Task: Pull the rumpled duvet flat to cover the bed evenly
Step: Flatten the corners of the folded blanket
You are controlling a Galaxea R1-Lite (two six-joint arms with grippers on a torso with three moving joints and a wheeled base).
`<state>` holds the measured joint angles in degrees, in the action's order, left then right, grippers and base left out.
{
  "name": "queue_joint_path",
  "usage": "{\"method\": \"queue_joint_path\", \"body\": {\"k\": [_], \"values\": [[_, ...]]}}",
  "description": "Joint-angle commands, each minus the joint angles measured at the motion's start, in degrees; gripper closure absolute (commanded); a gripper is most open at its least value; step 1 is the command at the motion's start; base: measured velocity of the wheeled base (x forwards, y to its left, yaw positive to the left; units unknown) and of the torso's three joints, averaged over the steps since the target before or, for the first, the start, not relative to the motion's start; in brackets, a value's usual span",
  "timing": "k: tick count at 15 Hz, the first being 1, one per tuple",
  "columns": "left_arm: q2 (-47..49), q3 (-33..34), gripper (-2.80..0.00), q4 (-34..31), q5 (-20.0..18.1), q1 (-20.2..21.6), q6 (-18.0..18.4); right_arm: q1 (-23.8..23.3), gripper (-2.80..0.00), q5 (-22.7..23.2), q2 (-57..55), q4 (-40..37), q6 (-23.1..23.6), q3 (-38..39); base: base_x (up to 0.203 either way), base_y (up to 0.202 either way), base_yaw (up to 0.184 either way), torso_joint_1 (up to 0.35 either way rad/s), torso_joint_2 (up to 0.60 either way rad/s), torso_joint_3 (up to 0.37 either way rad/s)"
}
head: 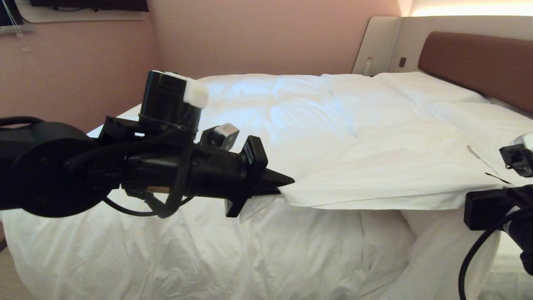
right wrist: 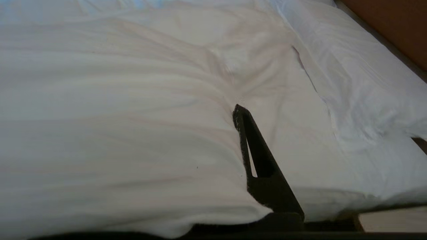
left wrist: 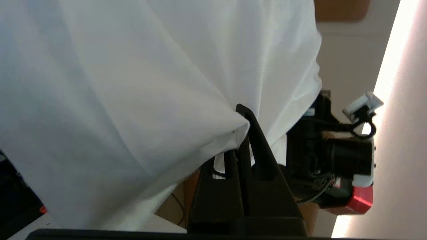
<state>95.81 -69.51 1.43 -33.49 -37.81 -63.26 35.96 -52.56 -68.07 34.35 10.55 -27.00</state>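
I'm looking into a bedroom, most likely a hotel room. A wide bed [head: 258,258] fills my head view, dressed all in white under a puffy duvet [head: 354,137], with pillows [head: 420,85] at the far end. Behind them I see a brown padded headboard [head: 479,62] flanked by beige panels [head: 377,43], lit from above, and plain pink walls [head: 250,33].

Soft matt white cloth, finely creased, on the duvet [head: 366,137]. Matt black plastic on the left gripper [head: 281,183] against its edge. Smooth brown padding on the headboard [head: 479,62] beyond the duvet, flanked by a smooth beige panel [head: 377,43].
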Motion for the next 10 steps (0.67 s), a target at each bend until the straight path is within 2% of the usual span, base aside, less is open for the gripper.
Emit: {"method": "queue_joint_path", "body": {"k": [1, 10], "values": [[-0.1, 0.3, 0.00, 0.1, -0.3, -0.1, -0.3, 0.0, 0.00, -0.3, -0.3, -0.3, -0.6, -0.2, -0.190, -0.185, 0.002, -0.004, 0.00, 0.010], [0.4, 0.7, 0.00, 0.1, -0.4, -0.2, 0.3, -0.4, 0.00, 0.7, -0.9, -0.3, -0.7, -0.4, -0.194, -0.194, 0.001, 0.001, 0.00, 0.002]]}}
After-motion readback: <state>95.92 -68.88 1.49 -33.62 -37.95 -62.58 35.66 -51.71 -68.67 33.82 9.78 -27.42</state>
